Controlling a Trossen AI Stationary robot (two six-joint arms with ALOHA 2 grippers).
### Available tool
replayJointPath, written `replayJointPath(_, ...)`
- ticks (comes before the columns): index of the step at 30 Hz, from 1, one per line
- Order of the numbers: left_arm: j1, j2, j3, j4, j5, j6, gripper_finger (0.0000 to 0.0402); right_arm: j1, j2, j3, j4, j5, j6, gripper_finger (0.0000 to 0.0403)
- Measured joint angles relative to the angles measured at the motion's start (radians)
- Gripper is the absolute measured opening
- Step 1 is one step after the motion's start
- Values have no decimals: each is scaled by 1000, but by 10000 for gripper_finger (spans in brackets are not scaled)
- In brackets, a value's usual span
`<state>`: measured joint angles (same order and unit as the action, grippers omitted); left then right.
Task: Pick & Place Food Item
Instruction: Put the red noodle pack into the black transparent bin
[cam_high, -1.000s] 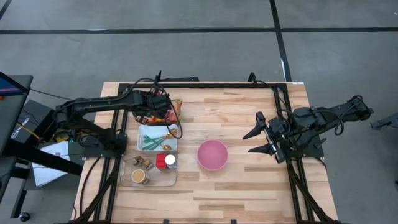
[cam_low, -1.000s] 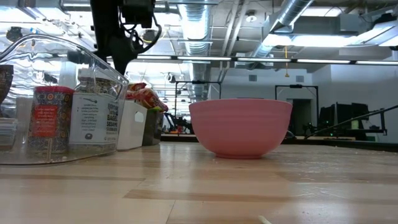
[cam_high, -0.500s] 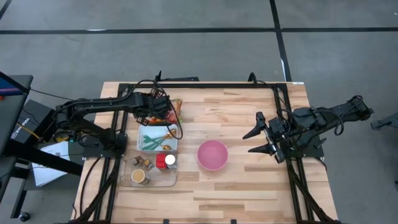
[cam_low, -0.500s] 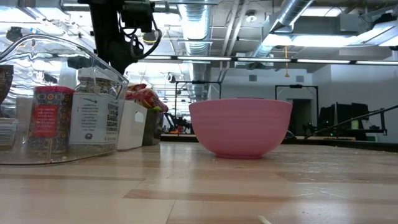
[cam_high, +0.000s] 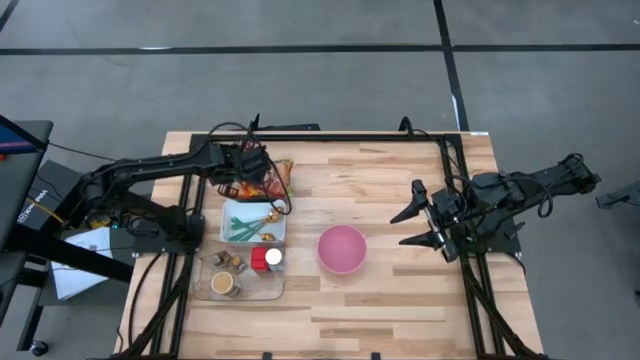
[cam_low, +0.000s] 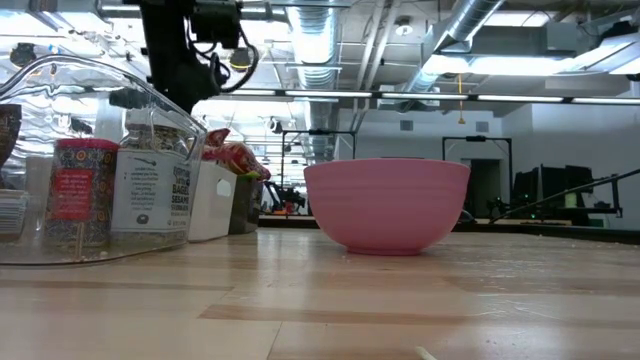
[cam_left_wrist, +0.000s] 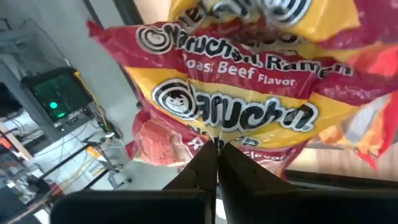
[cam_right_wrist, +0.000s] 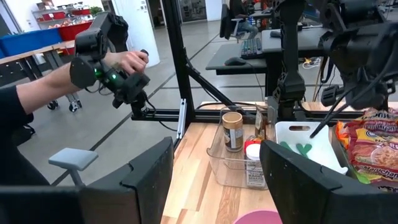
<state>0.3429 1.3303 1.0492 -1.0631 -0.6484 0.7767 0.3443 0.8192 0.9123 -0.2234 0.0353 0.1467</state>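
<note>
A pile of red-and-yellow ramen packets (cam_high: 277, 180) lies at the table's far left, just beyond a white tray (cam_high: 252, 222). My left gripper (cam_high: 258, 180) slants down onto the pile and is shut on the top packet (cam_left_wrist: 230, 106), labelled roast beef flavour. In the low view the packets (cam_low: 232, 153) show behind a clear bin, under the left arm. A pink bowl (cam_high: 342, 248) stands mid-table. My right gripper (cam_high: 420, 216) hangs open above the table's right side, holding nothing. My left gripper pinches the packet's wrapper (cam_left_wrist: 216, 142) between its two fingertips, near the packet's edge. The fingers (cam_left_wrist: 202, 163) come slanting down from the table's left side. The packet lies on the others in the pile, as far as the views show.
A clear bin (cam_high: 238, 273) with spice jars stands at the near left, next to the white tray, which holds green items. In the right wrist view a person (cam_right_wrist: 37, 93) holds a hand controller beyond the table's left side. Bare wood lies around the bowl (cam_low: 387, 205).
My left wrist has rolled a little over the ramen pile. In the low view the top packet's upper corner stands slightly higher than before. My right arm has kept still.
</note>
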Motion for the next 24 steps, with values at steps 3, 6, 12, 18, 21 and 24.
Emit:
replayJointPath(3,7,-34,19,-18,15,-31,2,0,0,0,0,3,0,232)
replayJointPath(6,18,-74,68,-26,80,-124,1,-5,0,0,1,16,-12,232)
replayJointPath(12,19,-66,176,-177,143,-358,1,-33,6,0,33,18,-15,232)
replayJointPath(18,41,-8,199,-301,239,-538,0,-40,11,-1,48,16,-24,232)
replayJointPath(21,45,20,197,-297,245,-550,0,-40,21,-1,52,16,-24,232)
replayJointPath(24,53,37,197,-273,267,-558,0,-40,20,-1,53,15,-23,232)
